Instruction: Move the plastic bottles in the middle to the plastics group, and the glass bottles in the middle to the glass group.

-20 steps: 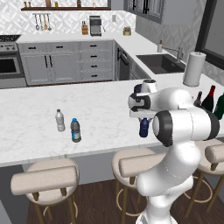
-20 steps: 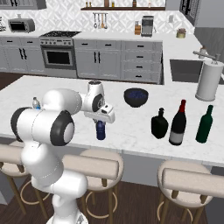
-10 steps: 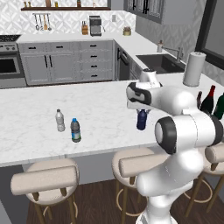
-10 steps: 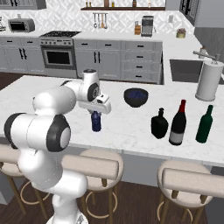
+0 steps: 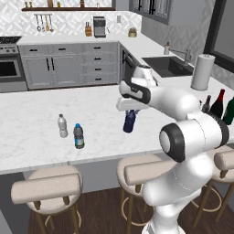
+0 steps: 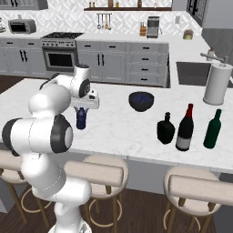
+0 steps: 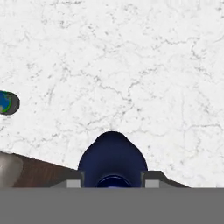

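My gripper (image 5: 131, 111) (image 6: 82, 108) is shut on the neck of the stubby dark blue plastic bottle (image 5: 130, 122) (image 6: 81, 119), which hangs upright over the white counter. From the hand, the bottle (image 7: 112, 157) sits between my two fingertips (image 7: 74, 183). The plastics group stands to the left: a grey-capped clear bottle (image 5: 62, 126) and a blue-capped one (image 5: 78, 136) (image 7: 8, 103). Far right stand the wine bottle (image 6: 185, 128) (image 5: 218, 103), the squat black bottle (image 6: 166, 129) (image 5: 206, 104) and a green bottle (image 6: 212, 129).
A dark blue bowl (image 6: 141, 101) rests mid-counter, right of my gripper. A white paper-towel roll (image 6: 217, 85) (image 5: 202, 71) stands by the sink (image 5: 169, 66). Stools (image 5: 45, 187) line the counter's near edge.
The arm has swung left across the counter, carrying the dark blue bottle away from the glass bottles and closer to the two clear bottles.
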